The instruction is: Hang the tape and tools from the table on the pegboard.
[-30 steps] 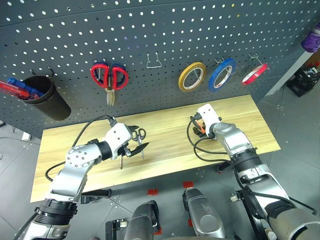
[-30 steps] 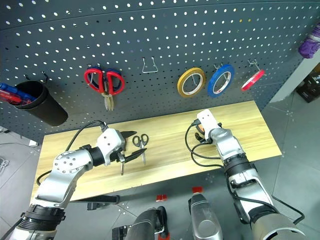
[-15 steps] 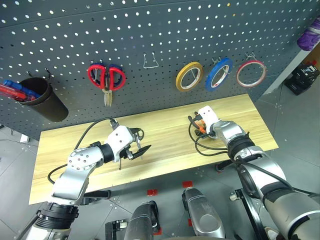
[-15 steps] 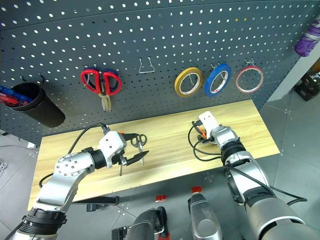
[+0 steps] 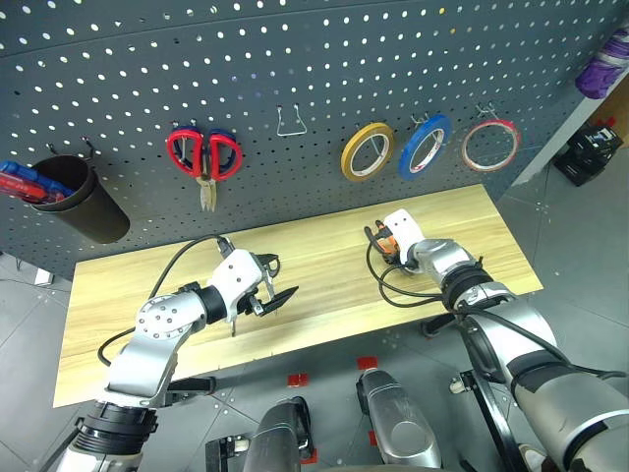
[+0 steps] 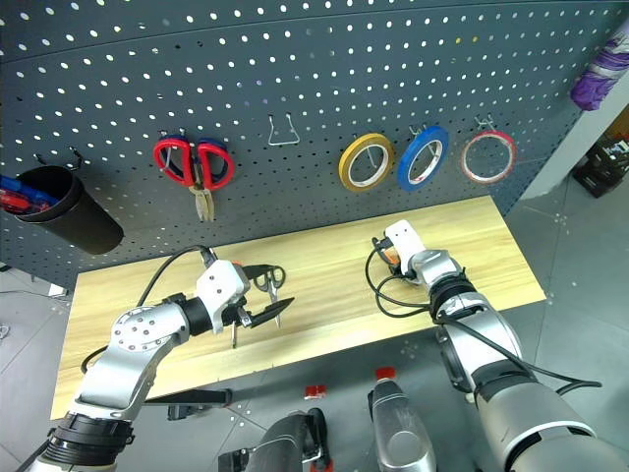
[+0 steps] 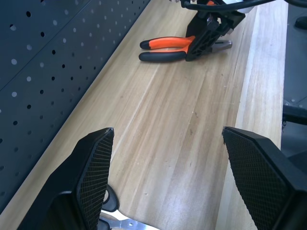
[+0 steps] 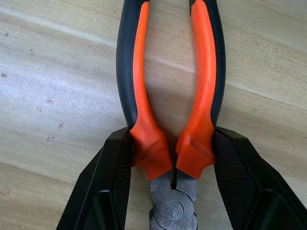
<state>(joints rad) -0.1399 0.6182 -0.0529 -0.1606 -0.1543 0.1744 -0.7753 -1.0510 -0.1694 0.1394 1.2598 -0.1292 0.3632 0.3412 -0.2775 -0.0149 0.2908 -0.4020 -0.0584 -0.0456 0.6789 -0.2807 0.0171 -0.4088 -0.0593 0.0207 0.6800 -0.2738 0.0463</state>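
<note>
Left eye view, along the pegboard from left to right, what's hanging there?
Black cup → red-handled scissors → empty metal hook → yellow tape roll → blue tape roll → thin red tape ring.

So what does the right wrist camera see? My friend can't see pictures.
Orange-and-black pliers lie flat on the light wooden table. The right gripper has one black finger on each side of them, pressed against the handles close to the grey metal pivot.
</note>
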